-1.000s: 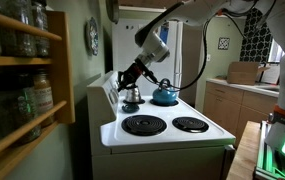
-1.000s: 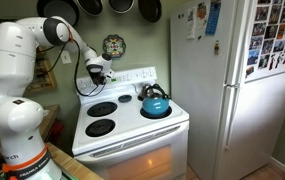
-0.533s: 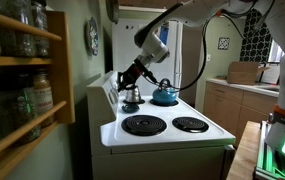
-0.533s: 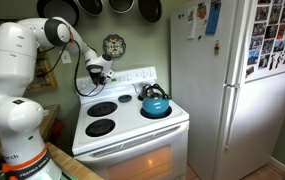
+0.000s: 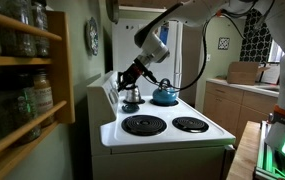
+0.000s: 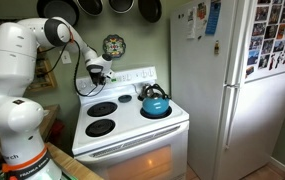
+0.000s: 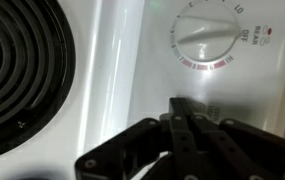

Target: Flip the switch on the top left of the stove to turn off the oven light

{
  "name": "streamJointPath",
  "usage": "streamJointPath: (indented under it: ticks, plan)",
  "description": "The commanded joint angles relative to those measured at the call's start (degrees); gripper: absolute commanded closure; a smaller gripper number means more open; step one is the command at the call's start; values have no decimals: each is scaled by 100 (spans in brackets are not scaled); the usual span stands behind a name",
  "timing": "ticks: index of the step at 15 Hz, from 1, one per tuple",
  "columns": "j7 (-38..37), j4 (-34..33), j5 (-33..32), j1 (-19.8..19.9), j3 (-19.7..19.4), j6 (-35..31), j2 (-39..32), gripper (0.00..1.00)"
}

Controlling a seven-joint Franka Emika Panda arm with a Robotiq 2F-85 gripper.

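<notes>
The white stove (image 6: pixel 132 135) (image 5: pixel 172 135) has black coil burners and a raised back control panel (image 6: pixel 132 76). Its oven window glows lit in an exterior view (image 6: pixel 142 162). My gripper (image 6: pixel 100 73) (image 5: pixel 124 78) is at the left end of the panel, fingers pressed together. In the wrist view the shut fingertips (image 7: pixel 187 108) touch the white panel just below a round dial (image 7: pixel 207 38). A coil burner (image 7: pixel 17 70) fills the left side. The switch itself is hidden by the fingers.
A blue kettle (image 6: pixel 155 103) (image 5: pixel 164 95) sits on the front burner. A tall white fridge (image 6: pixel 242 85) stands beside the stove. Pans hang above (image 6: pixel 117 5). A wooden shelf with jars (image 5: pixel 17 70) and wooden cabinets (image 5: pixel 232 105) flank the stove.
</notes>
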State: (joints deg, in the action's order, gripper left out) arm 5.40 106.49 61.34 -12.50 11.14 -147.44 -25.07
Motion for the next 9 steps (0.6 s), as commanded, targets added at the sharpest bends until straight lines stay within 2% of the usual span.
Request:
streamJointPath:
  ticks: [1, 9]
  plan:
    - [-117, 98, 63, 30, 70, -139, 91, 100]
    - [-225, 259, 22, 24, 42, -237, 256, 100]
